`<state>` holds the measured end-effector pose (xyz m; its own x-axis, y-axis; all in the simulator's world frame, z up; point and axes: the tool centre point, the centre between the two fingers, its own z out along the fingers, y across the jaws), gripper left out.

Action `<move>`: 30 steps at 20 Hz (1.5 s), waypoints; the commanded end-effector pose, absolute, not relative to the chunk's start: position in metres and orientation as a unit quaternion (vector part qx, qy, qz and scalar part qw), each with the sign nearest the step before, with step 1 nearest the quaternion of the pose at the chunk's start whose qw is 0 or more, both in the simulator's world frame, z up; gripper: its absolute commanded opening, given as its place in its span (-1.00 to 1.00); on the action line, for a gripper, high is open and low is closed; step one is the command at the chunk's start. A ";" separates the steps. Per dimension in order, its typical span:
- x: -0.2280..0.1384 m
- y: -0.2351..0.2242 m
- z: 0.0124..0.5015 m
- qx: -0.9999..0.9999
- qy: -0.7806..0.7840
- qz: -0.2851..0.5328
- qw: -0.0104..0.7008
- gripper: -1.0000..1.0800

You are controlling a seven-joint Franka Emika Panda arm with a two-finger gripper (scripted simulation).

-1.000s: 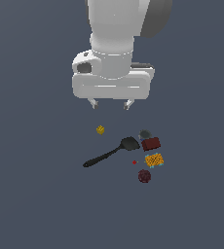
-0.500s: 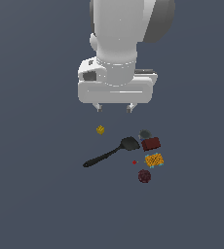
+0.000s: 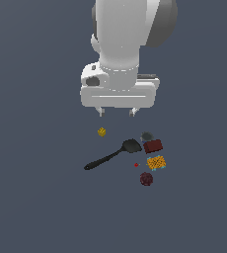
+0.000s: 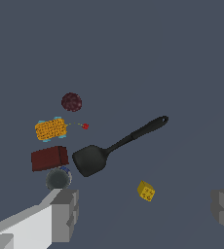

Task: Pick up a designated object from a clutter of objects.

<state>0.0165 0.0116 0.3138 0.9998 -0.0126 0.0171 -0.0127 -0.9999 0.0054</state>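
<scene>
The black spatula [image 3: 111, 156] lies flat on the grey floor, blade toward the exterior view's right, handle toward the left; the wrist view shows the spatula [image 4: 115, 147] whole. My gripper [image 3: 118, 112] hangs open above the clutter, over the gap between the yellow cube [image 3: 101, 132] and the spatula blade, touching nothing. Its fingers [image 4: 65, 214] stand far apart in the wrist view. The yellow cube [image 4: 146, 190] lies between them.
Beside the blade sit a grey round item [image 3: 146, 136], a dark red block [image 3: 153, 146], an orange waffle-textured block [image 3: 156, 162], a tiny red dot [image 3: 136, 164] and a dark maroon ball [image 3: 146, 179]. The same items show in the wrist view, the grey round item [image 4: 58, 179] near one finger.
The arm has shifted toward the exterior view's right and slightly lower over the clutter. The objects have not moved, and the gripper stays open.
</scene>
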 end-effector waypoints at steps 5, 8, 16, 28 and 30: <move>0.022 0.015 0.290 0.999 -0.049 0.005 -0.007 0.92; 0.025 0.017 0.274 0.997 -0.080 0.003 -0.012 0.92; 0.032 0.022 0.213 0.980 -0.196 -0.005 -0.024 0.92; 0.030 0.018 0.120 0.925 -0.380 -0.009 -0.017 0.92; 0.028 0.016 0.108 0.914 -0.405 -0.008 -0.014 0.92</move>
<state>0.0294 0.0171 0.1178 0.7042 -0.7094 -0.0300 -0.7100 -0.7038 -0.0229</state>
